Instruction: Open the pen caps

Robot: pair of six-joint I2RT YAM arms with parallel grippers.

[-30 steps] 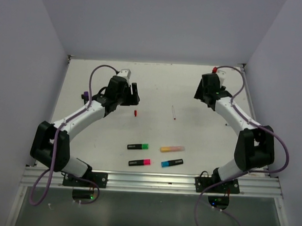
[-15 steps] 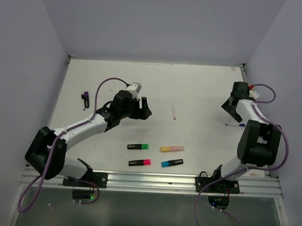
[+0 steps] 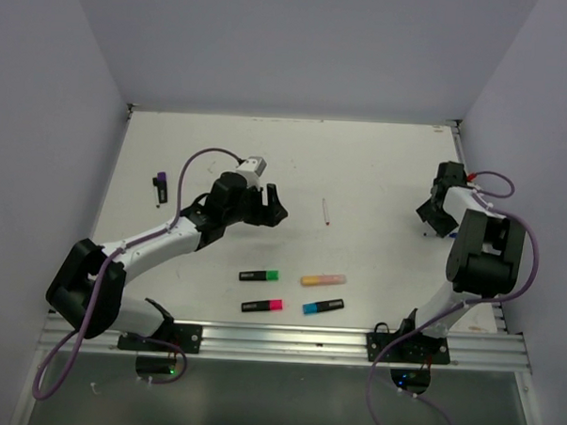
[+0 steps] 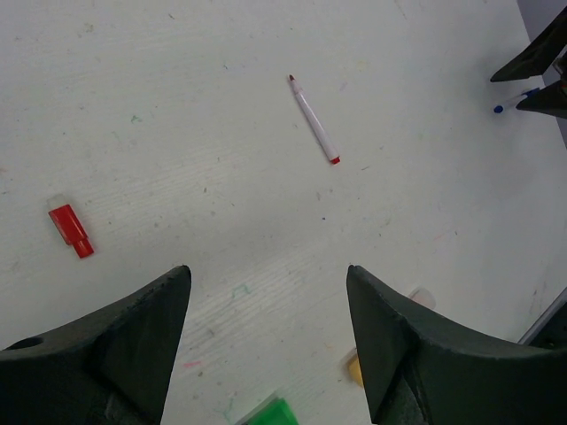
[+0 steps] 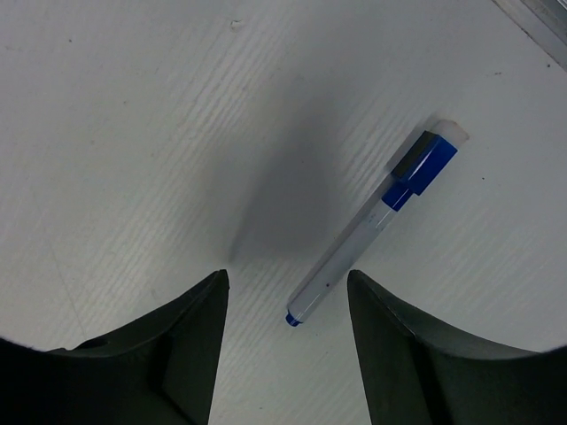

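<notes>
1. A thin white pen (image 3: 327, 211) with a bare red tip lies in the middle of the tabletop (image 3: 380, 160).
2. The left hand (image 3: 264, 210) hangs just left of that pen. Its fingers are spread wide and it grasps nothing.
3. A small red cap (image 4: 70, 229) lies alone, left of the pen, near the left hand.
4. The right hand (image 5: 285, 282) is far to the right of the pen. It is released, fingers apart.
5. A second white pen (image 5: 354, 239) lies flat under that gap. A blue cap (image 5: 423, 164) sits on one end.
6. Nearer the arm bases than the pen lie four highlighters: a green cap (image 3: 272, 275), a pink cap (image 3: 276, 305), a light blue cap (image 3: 310, 309) and a peach highlighter (image 3: 326, 279).
7. A purple cap (image 3: 159, 181) sits far left of the pen.
</notes>
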